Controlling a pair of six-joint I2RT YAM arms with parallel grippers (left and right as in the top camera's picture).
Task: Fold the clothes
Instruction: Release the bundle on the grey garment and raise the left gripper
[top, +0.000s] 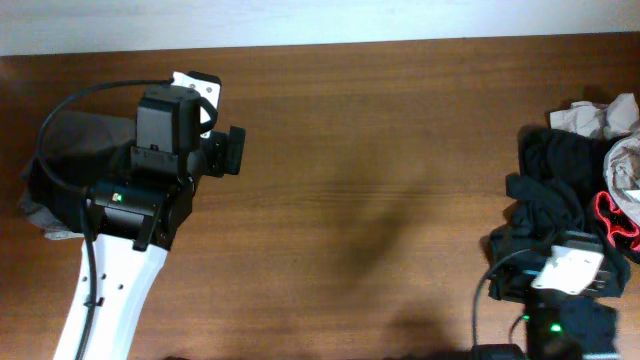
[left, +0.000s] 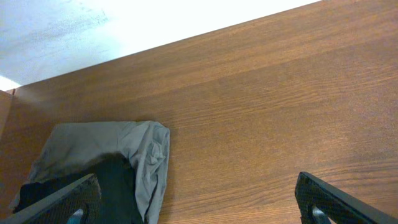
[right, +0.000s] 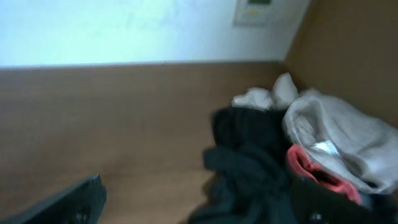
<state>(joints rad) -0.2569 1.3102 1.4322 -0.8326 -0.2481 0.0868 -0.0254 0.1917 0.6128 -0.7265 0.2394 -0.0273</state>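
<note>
Clothes waiting to be folded sit in a loose heap at the right edge of the brown wooden table (top: 350, 200): a crumpled black cloth garment (top: 550, 175) on the side facing the table's middle, a pale grey-white garment (top: 625, 165) and a red-trimmed dark piece (top: 612, 215) behind it, and a wadded beige cloth (top: 595, 118) at the far end. Over on the left edge a folded grey-brown garment (left: 112, 146) lies flat with a black cloth (left: 115, 180) on top of it. The right gripper (right: 196, 205) hangs just beside the heap, jaws spread wide and holding nothing; the left gripper (left: 199, 202), near the folded pile, is just as wide and just as empty. From where I stand the job now looks like picking the next piece, probably the black one. I'd pinch a single layer at its near edge, well apart from the red trim so nothing rides along, then draw it onto the bare middle, where the left arm can take a second corner and pull it flat before any fold. As for direction, the heap runs front to back along the table edge, but the black garment is so bunched that I cannot tell collar from hem or where its long axis lies
</note>
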